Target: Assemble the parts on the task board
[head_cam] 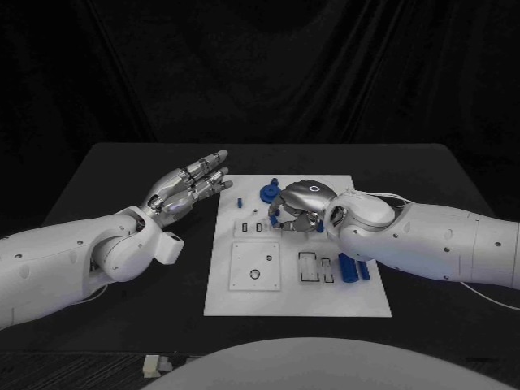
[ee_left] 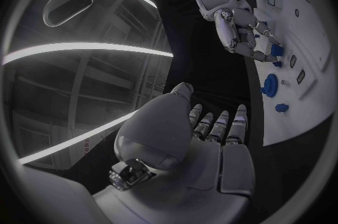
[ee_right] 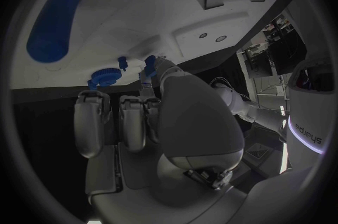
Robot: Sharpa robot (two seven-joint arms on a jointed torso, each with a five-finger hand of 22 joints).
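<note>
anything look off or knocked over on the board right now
Nothing stands out. The task board lies flat and square on the table, and the blue parts lie on it. The right robot hand works over the board's far half; the left robot hand hovers open beside it.

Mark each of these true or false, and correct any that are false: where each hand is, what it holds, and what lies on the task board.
1. The left hand holds a blue part. False: it holds nothing, fingers apart, off the board's left edge.
2. The right hand is over the task board. True.
3. A blue cylinder lies on the board's right side. True.
4. The board is black. False: it is white, on a black table.
</note>
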